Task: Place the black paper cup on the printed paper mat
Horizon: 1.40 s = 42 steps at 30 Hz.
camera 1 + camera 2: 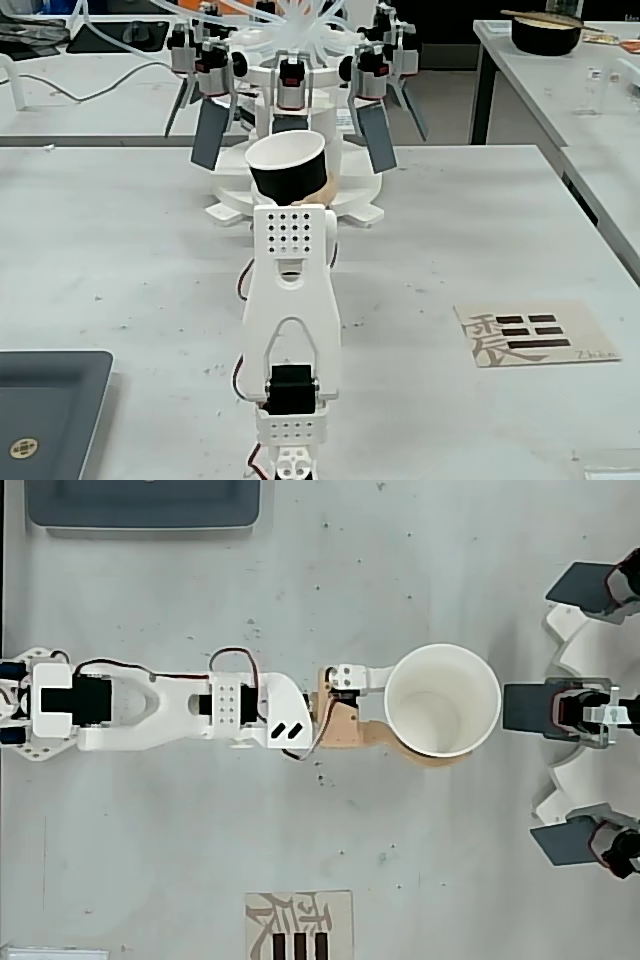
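cup: the black paper cup (442,700) is up off the table, mouth up and tipped a bit, white inside showing in the overhead view. In the fixed view (288,164) it hangs just above the arm's upper link.

gripper: the gripper (425,715) is clamped around the cup, white finger on the upper side and tan finger under the lower rim in the overhead view. So it's grasping the cup, not empty.

mat: the printed paper mat (299,924) is flat on the table at the bottom edge of the overhead view, partly cut off. In the fixed view (535,333) it sits well right of the arm.

direction that matters: in the overhead view the mat is roughly 7 o'clock from the cup, well apart. Its long side runs up-down there.

next bit, my guess: swing the base toward the mat, pull the reach in, then lower.

other stuff: white fixture with grey paddles (585,712) sits close at 3 o'clock of the cup, dark grey tray (145,505) at the top.
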Tool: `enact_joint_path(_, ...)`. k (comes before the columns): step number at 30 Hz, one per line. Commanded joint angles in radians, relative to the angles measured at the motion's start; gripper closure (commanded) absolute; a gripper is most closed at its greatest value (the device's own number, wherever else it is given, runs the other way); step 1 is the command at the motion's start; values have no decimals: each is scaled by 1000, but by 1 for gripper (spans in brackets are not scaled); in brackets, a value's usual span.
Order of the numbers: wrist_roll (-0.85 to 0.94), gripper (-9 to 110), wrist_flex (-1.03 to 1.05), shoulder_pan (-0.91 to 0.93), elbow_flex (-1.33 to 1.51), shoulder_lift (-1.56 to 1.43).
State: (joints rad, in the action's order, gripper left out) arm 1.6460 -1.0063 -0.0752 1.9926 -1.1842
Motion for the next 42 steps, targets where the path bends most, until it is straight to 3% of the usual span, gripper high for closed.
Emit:
enact_joint_path(1, 21, 92, -11, 9, 28, -130)
enact_joint_path(18, 14, 92, -14, 8, 38, -144)
enact_joint_path(42, -63, 91, 3, 9, 422, -543)
